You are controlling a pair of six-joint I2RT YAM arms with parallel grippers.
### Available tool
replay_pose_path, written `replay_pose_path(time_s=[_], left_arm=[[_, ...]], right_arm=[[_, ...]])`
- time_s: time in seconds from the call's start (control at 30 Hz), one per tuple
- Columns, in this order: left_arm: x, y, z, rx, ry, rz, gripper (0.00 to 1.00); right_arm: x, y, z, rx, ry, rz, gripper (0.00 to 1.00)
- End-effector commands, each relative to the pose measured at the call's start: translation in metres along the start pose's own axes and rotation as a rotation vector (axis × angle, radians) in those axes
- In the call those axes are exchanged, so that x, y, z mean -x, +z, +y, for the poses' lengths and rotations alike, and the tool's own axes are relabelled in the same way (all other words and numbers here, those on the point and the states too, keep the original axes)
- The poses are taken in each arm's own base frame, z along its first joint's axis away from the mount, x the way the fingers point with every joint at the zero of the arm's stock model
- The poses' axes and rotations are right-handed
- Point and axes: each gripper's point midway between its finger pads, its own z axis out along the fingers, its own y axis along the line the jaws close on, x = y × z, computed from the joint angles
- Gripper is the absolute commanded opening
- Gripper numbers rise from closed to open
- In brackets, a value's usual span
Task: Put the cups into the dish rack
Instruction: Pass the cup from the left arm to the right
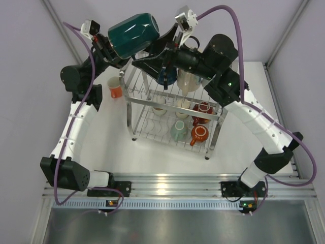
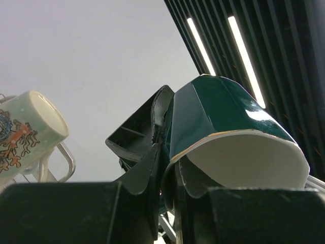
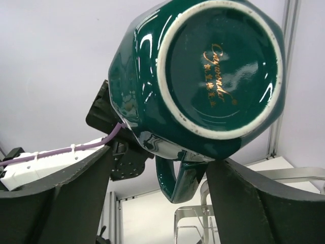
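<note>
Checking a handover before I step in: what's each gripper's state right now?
Left gripper: closed, clamping the teal mug by its rim.
Right gripper: open, straddling the mug's handle, not gripping it.

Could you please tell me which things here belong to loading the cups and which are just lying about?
Part of the job: teal mug, in the jaws of the left gripper; orange cup on the table; mint cup and red cup in the dish rack.
Just there: purple cables; metal rail.
</note>
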Motion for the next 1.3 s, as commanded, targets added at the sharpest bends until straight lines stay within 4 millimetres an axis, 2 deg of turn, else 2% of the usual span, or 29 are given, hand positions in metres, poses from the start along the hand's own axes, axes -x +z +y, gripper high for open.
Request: replay_pose_path(time_s=[0.0,0.1,0.2,0.23,0.33,0.43,0.6,0.67,0.77,0.83,0.93,1.13,1.27], left_arm=[[-0.023,-0.004,-0.044,-0.107,0.028,0.034,0.0],[-0.027,-0.003,-0.04,-0.102,0.004,0.048,0.0],[-0.029,-0.002,-0.039,-0.1,-0.005,0.057,0.0],[-0.03,-0.002,-0.04,-0.101,-0.008,0.061,0.0],[-0.029,-0.001,-0.037,-0.091,-0.017,0.062,0.0],[-0.029,-0.001,-0.033,-0.081,-0.022,0.063,0.0],[-0.027,0.0,-0.02,-0.029,-0.005,0.055,0.0],[-0.024,0.001,-0.014,-0.004,0.017,0.04,0.01],[-0.021,0.004,-0.01,0.011,0.051,0.037,0.22],[-0.018,0.006,-0.01,0.018,0.069,0.036,0.32],[-0.015,0.007,-0.006,0.029,0.095,0.022,0.38],[-0.002,0.004,0.017,0.133,0.115,-0.036,0.4],[0.005,0.0,0.026,0.173,0.139,-0.054,0.41]], right_arm=[[0.023,0.005,0.022,0.08,-0.027,-0.069,0.71],[0.027,0.007,0.028,0.108,-0.023,-0.086,0.62],[0.023,0.009,0.028,0.108,-0.019,-0.077,0.41],[0.024,0.008,0.028,0.11,-0.021,-0.078,0.31],[0.02,0.008,0.03,0.12,-0.019,-0.063,0.12],[0.019,0.005,0.032,0.122,-0.024,-0.066,0.0],[0.028,0.0,0.039,0.143,-0.028,-0.096,0.0],[0.031,-0.001,0.036,0.117,0.005,-0.11,0.0],[0.039,-0.002,0.034,0.083,0.059,-0.136,0.0],[0.041,-0.003,0.034,0.068,0.076,-0.137,0.0],[0.041,-0.004,0.027,0.004,0.091,-0.139,0.0],[0.044,-0.006,0.015,-0.096,0.112,-0.166,0.0],[0.047,-0.009,0.012,-0.122,0.124,-0.19,0.0]])
